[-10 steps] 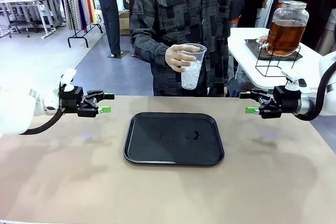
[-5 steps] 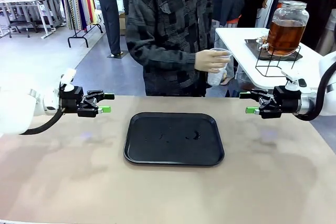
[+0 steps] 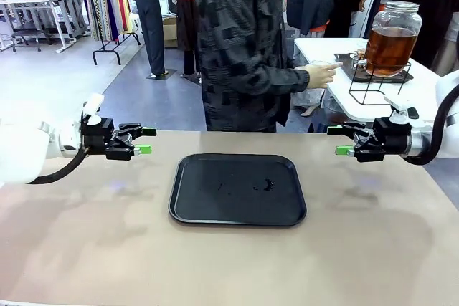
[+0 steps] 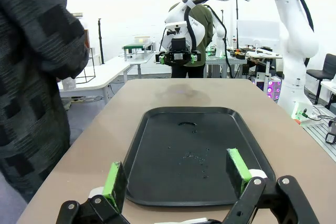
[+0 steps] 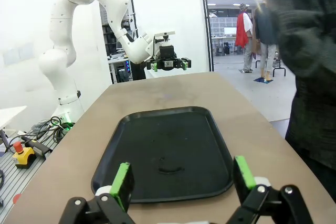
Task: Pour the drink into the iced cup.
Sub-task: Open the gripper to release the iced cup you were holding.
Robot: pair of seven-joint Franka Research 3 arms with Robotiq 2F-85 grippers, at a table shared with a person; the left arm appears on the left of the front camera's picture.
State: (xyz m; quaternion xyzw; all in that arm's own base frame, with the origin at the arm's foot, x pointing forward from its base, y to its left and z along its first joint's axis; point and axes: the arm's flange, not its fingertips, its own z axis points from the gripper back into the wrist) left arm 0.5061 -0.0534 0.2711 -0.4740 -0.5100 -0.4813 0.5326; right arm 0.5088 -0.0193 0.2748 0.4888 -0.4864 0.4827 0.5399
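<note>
A: Front view first. Where is the drink (image 3: 388,49)?

B: In the glass jar (image 3: 391,36) on a wire stand (image 3: 378,85), on the white side table (image 3: 373,98) behind the far right corner of the main table (image 3: 229,263). The person's hand (image 3: 320,74) reaches toward it, just beside the stand.

A: And the arms?

B: The left gripper (image 3: 145,140) hovers over the table's left side with its jaws spread wide, grasping nothing. The right gripper (image 3: 336,140) hovers opposite it, jaws likewise spread and empty.

A: Between them?

B: A black tray (image 3: 237,190), flat on the table. In the left wrist view a few droplets lie on the tray (image 4: 157,145); the right wrist view shows it (image 5: 205,135) beneath green pads (image 5: 121,182).
</note>
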